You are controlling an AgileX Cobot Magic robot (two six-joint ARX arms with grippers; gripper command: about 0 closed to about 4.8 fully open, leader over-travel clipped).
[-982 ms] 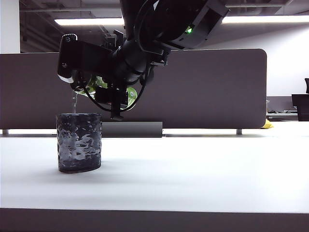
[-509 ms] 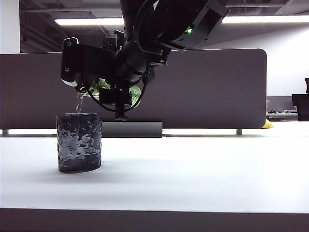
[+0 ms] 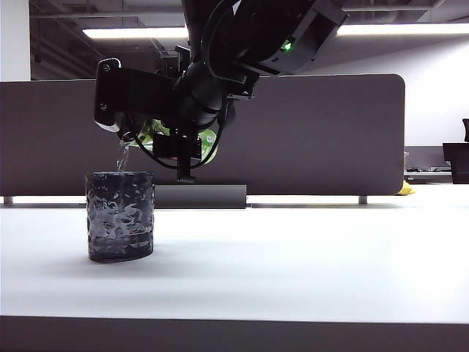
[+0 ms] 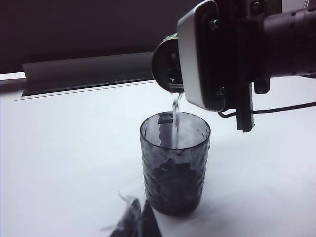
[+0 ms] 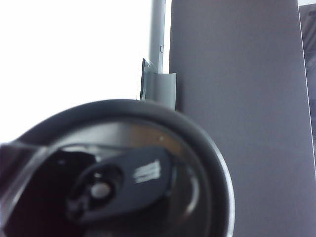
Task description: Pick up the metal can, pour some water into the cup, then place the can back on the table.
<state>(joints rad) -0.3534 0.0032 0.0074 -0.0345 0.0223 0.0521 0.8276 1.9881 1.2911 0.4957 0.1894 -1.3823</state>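
— Water (image 4: 175,118) runs in a thin stream from the metal can (image 3: 179,139) into the cup (image 3: 120,215). See it?

— Yes. The right gripper (image 3: 146,121) is clamped around the can, holding it tipped nearly level, mouth to the left, directly above the cup's rim. In the left wrist view the can's silver top (image 4: 168,66) sits beside the gripper's grey finger (image 4: 200,57), and the stream falls inside the far part of the cup.

— What has changed against a second ago?

— Little. The gripper's left end then hung slightly further left; now it sits a touch closer to the arm. The pour was already going. The cup has not shifted on the table (image 3: 293,257): it stands upright at the left, nearer than the dark partition (image 3: 322,132).

— And the right wrist view?

— Its lower left is filled by the can's lid with its pull tab (image 5: 118,185), blurred and very close, with the partition behind.

— The left gripper?

— Only a dark tip (image 4: 134,222) shows at the near edge of its own view, well short of the cup. It is closed.
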